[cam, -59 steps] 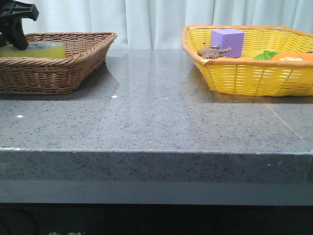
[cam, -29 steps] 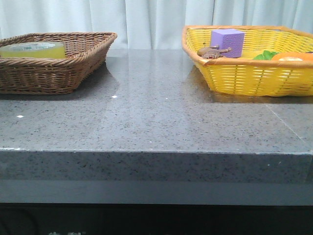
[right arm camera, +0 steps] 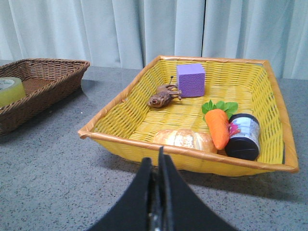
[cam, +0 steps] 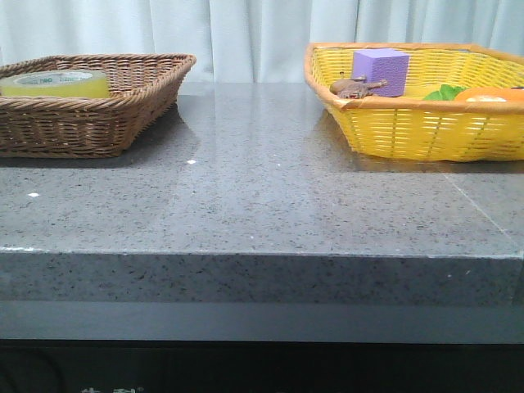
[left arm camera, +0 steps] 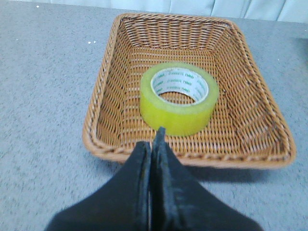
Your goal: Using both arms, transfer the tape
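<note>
The yellow tape roll (left arm camera: pixel 179 97) lies flat in the brown wicker basket (left arm camera: pixel 108 86), white core with green lettering facing up. It also shows in the front view (cam: pixel 56 83) at the far left and in the right wrist view (right arm camera: pixel 9 90). My left gripper (left arm camera: pixel 153 139) is shut and empty, held above and back from the basket's near rim. My right gripper (right arm camera: pixel 158 163) is shut and empty, in front of the yellow basket (right arm camera: pixel 120 103). Neither arm shows in the front view.
The yellow basket (cam: pixel 409 131) at the right holds a purple cube (right arm camera: pixel 190 80), a brown toy animal (right arm camera: pixel 161 96), a bread roll (right arm camera: pixel 184 139), a toy carrot (right arm camera: pixel 219 126) and a dark jar (right arm camera: pixel 243 136). Grey stone tabletop (cam: pixel 262 196) lies between the baskets; curtains behind.
Two seconds ago the left gripper stood over the tape in the brown basket in the front view. It has since drawn out of that view, and the tape stays in the basket.
</note>
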`<state>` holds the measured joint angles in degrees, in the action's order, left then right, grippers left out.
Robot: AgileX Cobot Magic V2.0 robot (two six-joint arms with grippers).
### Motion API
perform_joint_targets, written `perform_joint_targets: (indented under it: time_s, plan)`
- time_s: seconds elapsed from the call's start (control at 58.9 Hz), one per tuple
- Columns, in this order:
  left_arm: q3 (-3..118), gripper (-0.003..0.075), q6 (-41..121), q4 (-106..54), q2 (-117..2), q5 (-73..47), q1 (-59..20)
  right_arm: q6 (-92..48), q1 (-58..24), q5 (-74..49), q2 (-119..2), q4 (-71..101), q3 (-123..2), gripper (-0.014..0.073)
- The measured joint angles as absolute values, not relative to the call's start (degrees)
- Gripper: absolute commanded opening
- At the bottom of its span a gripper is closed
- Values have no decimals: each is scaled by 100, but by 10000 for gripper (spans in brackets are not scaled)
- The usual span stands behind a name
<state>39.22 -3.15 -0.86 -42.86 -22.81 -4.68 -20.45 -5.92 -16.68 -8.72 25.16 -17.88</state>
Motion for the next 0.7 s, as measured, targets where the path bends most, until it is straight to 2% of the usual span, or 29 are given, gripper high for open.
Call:
perform_joint_targets:
  time_s: [0.391, 0.696]
  plan:
    - [2763, -20, -315, -86, -2162, -2456, -468, -2045, -592, -1668, -872, 2516, -1788, -79]
    - [2661, -20, -305, -86, -1957, -2601, -468, -2045, -592, -1668, -872, 2516, -1788, -79]
